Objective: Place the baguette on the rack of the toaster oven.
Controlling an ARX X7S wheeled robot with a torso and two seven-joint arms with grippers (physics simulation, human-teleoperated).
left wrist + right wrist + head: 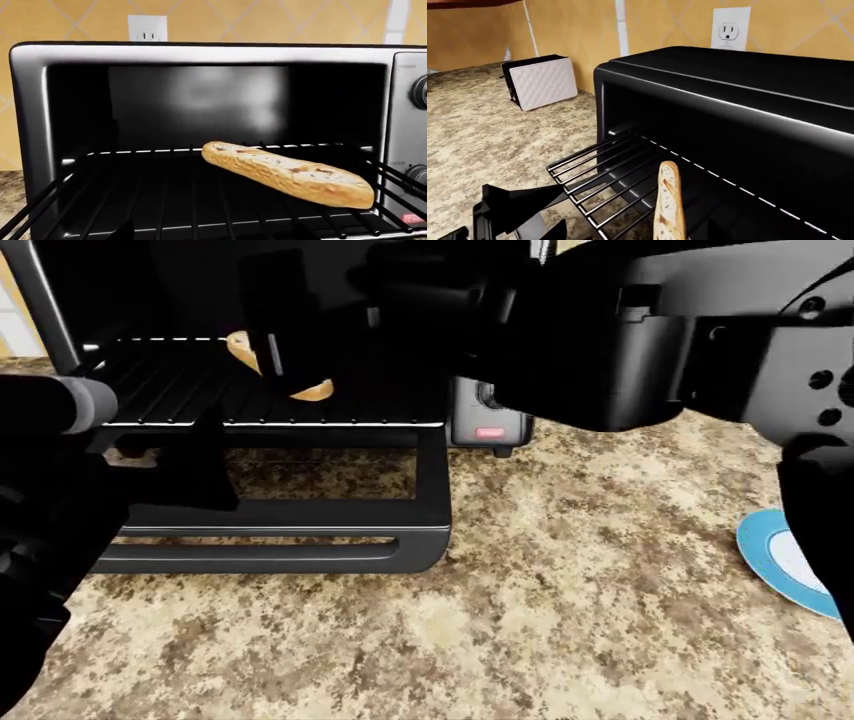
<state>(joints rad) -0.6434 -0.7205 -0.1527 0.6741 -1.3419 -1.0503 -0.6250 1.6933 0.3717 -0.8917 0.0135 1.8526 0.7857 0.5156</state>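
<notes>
Golden-tan stubby baguette (pixel 288 173) lies diagonal on black wire rack (pixel 167 200), lower right of frame, w/ no gripper touching; both grippers' states can't tell.

The baguette (pixel 290 174) is golden-tan with pale slashes — it lies on the black wire rack (pixel 167 200) of the black-and-silver toaster oven (pixel 200 55). Beside the oven, the counter (pixel 561 600) is speckled brown granite — the plate (pixel 787 565) on it blue-rimmed, white-centred.
</notes>
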